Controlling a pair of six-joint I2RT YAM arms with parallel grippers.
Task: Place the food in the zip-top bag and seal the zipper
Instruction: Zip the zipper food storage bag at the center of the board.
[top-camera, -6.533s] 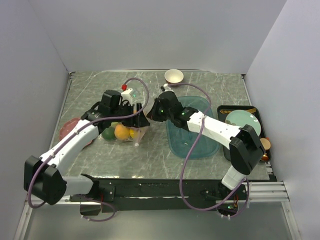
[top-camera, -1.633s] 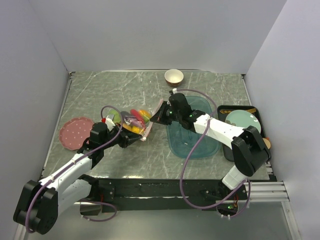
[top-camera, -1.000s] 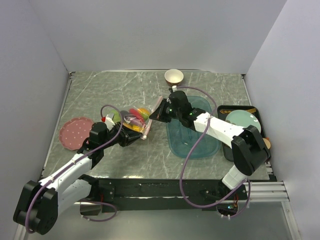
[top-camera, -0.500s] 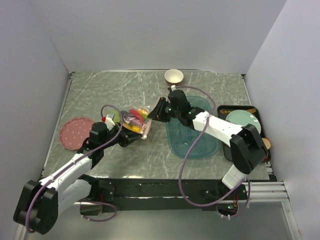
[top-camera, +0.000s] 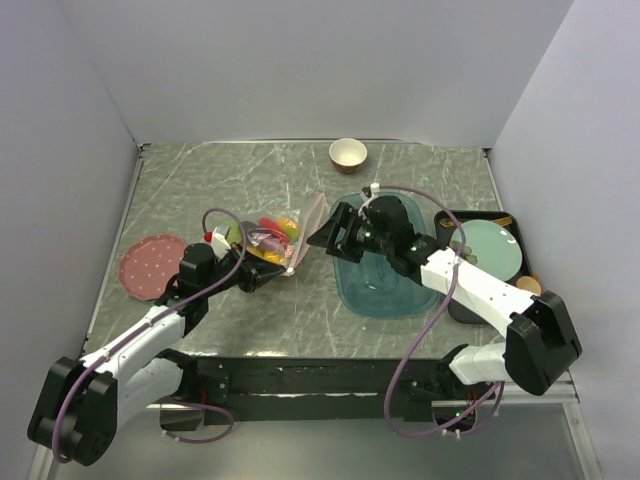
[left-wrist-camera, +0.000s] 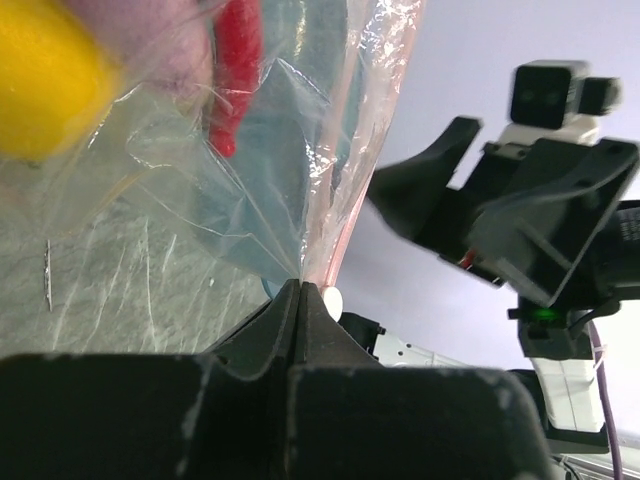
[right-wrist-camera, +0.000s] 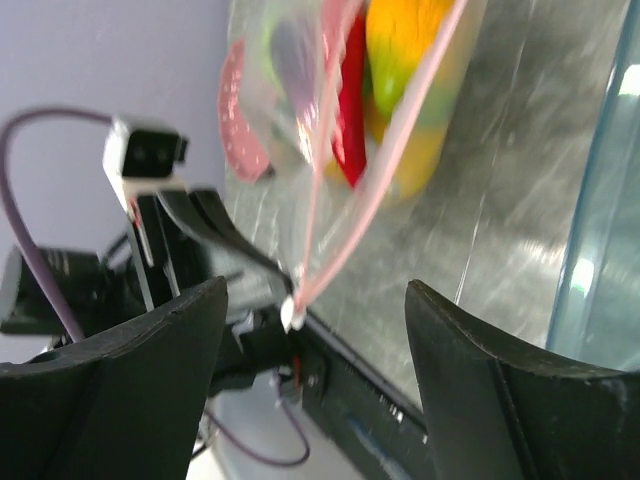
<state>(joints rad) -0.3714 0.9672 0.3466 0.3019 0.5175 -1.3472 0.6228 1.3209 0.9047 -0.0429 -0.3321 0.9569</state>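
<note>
Two arms and a filled bag, seen from above and from each wrist. The left arm reaches low and forward from its base at the near-left corner, forearm almost flat to the surface (top-camera: 200, 180), and the left gripper (top-camera: 281, 272) points away from the base towards the right. Its jaws are pressed together, pinching the near end of the zipper (top-camera: 313, 215) where the pink strip runs down into them. The right arm folds back at its elbow near the right edge and stretches leftward over the teal tray (top-camera: 395, 300). The right gripper (top-camera: 328, 228) has its jaws spread and holds nothing.

Counted: one clear bag (top-camera: 262, 228), one zipper, one pink plate (top-camera: 150, 266), one bowl (top-camera: 347, 153), one teal tray, and one black tray (top-camera: 446, 218) carrying a pale green plate (top-camera: 487, 248). Inside the bag one red chili (right-wrist-camera: 350, 95), one lemon (left-wrist-camera: 45, 90), one orange (right-wrist-camera: 410, 35) and one lime (top-camera: 236, 235) can be told apart. The pieces overlap, so the full number cannot be told.

The bag lies on the surface left of centre, between the pink plate and the teal tray, with its zipper edge lifted and slanting. It stands just left of the spread right jaws and apart from them.
</note>
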